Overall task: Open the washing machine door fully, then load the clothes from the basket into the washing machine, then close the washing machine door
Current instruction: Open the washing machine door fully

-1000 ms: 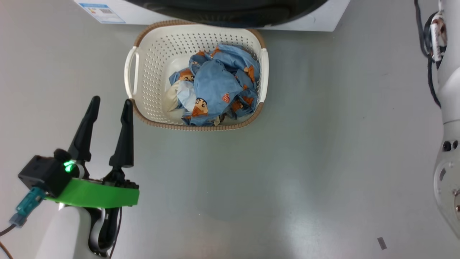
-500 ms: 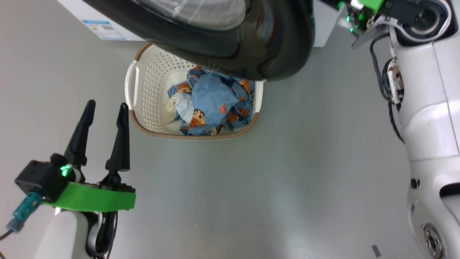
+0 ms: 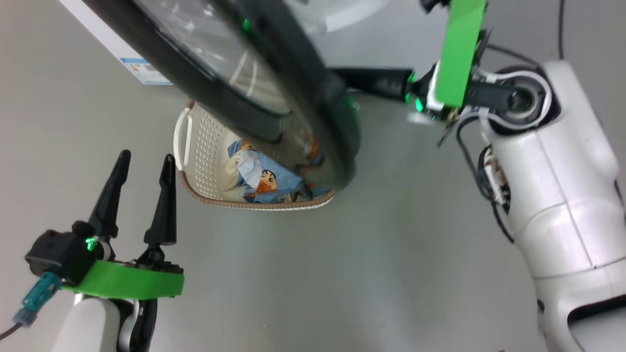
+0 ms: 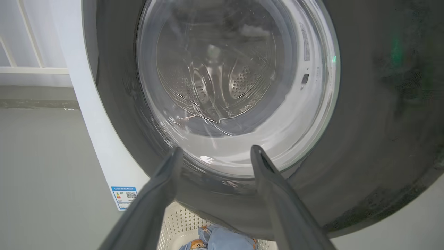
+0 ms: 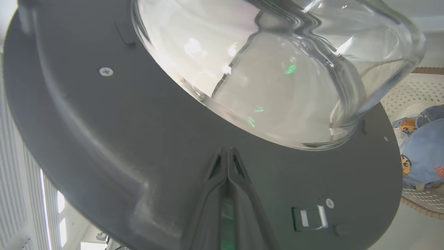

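Where the round black-rimmed glass door (image 3: 318, 98) crosses your head view, it hides most of the cream perforated basket (image 3: 259, 204) and blue printed clothes (image 3: 264, 178); your left gripper (image 3: 146, 156) gapes beside the basket. Left wrist view: door just ahead. Right wrist view: your right gripper (image 5: 227, 150), pinched shut, points at its dark inner face; contact unclear.

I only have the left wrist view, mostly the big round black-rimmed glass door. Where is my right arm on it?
Observer: The right gripper is shut, its fingers seemingly tipped on the dark inner face of the round black-rimmed washing machine door, below the clear glass bowl.
Operator: And my left one, relative to the basket?
Observer: The left gripper is open and empty, left of the cream-white perforated plastic basket, outside its rim.
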Tool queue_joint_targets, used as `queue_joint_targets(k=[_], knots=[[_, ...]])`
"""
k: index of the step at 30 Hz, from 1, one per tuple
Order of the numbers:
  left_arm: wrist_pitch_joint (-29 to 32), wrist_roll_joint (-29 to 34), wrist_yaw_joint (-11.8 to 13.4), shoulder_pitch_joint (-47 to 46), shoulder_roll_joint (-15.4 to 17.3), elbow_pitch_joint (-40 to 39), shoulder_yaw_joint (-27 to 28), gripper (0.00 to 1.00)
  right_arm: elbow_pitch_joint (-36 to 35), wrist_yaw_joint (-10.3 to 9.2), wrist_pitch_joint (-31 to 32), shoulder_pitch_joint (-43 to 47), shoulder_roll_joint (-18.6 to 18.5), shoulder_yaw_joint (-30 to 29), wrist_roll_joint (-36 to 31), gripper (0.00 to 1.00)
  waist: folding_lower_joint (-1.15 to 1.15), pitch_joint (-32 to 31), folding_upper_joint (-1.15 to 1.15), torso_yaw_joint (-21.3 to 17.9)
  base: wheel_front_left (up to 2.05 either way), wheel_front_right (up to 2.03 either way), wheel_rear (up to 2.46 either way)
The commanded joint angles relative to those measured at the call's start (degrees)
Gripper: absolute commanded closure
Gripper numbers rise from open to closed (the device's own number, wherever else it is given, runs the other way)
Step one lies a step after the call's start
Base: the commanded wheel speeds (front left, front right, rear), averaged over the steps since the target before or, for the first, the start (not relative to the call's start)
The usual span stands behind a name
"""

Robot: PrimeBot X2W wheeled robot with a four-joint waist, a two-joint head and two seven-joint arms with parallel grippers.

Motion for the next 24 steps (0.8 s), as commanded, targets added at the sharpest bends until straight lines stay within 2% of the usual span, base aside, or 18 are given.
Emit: queue_joint_targets(k=[1,14,24], knots=[[-0.45,0.41,-0.18,0.58,1.85,-1.33,2.35,0.00,-2.81,0.42,0.80,1.90,2.03,2.12,1.68,1.00,0.00,-0.94,0.00,-0.05,0.00,0.00,0.00],[-0.45,1.07,-0.18,1.77,1.67,-1.37,3.94,0.00,-9.77,0.42,-0.45,8.36,2.03,15.20,6.86,1.00,0.00,-4.21,0.00,0.31,0.00,0.00,0.00],[-0.45,1.88,-0.18,3.05,1.37,-1.14,4.97,0.00,-11.82,0.42,-5.59,9.85,2.03,22.60,12.12,1.00,0.00,-6.43,0.00,0.15,0.00,0.00,0.00]])
